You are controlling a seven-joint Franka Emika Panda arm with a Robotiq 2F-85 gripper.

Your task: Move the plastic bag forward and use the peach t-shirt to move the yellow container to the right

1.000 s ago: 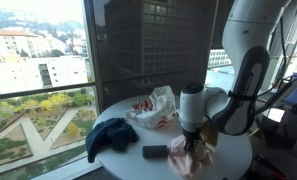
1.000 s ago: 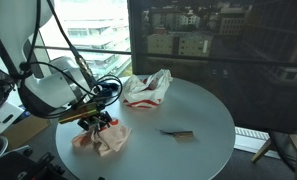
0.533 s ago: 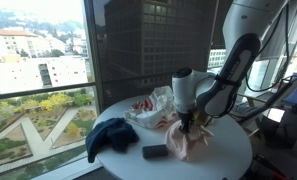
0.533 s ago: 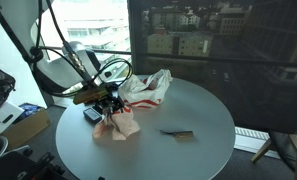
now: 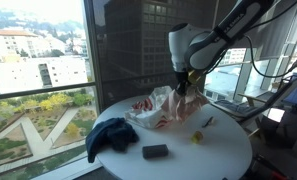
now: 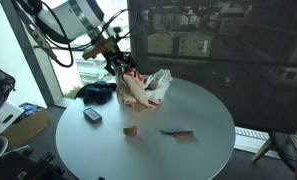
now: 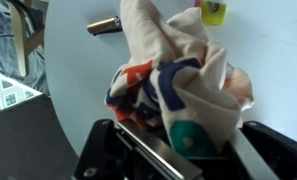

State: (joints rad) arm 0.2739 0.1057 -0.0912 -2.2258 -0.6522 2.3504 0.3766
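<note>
My gripper (image 5: 184,78) is shut on the peach t-shirt (image 5: 188,103) and holds it in the air above the round white table (image 5: 228,150); it also shows in an exterior view (image 6: 118,68). The shirt (image 6: 131,92) hangs bunched, next to the white and red plastic bag (image 5: 150,110) (image 6: 155,84) at the table's back. In the wrist view the shirt (image 7: 178,85) fills the space between the jaws (image 7: 183,142). The small yellow container (image 5: 198,137) (image 6: 130,130) (image 7: 213,12) stands alone on the table below.
A dark blue cloth (image 5: 110,135) (image 6: 92,92) lies at the table edge. A small dark block (image 5: 155,151) (image 6: 91,115) and a flat brown stick-like item (image 6: 178,134) (image 7: 103,25) also lie on the table. Windows stand close behind.
My gripper rose from the table with the peach t-shirt and moved back toward the plastic bag. The yellow container, covered before, now shows on the table.
</note>
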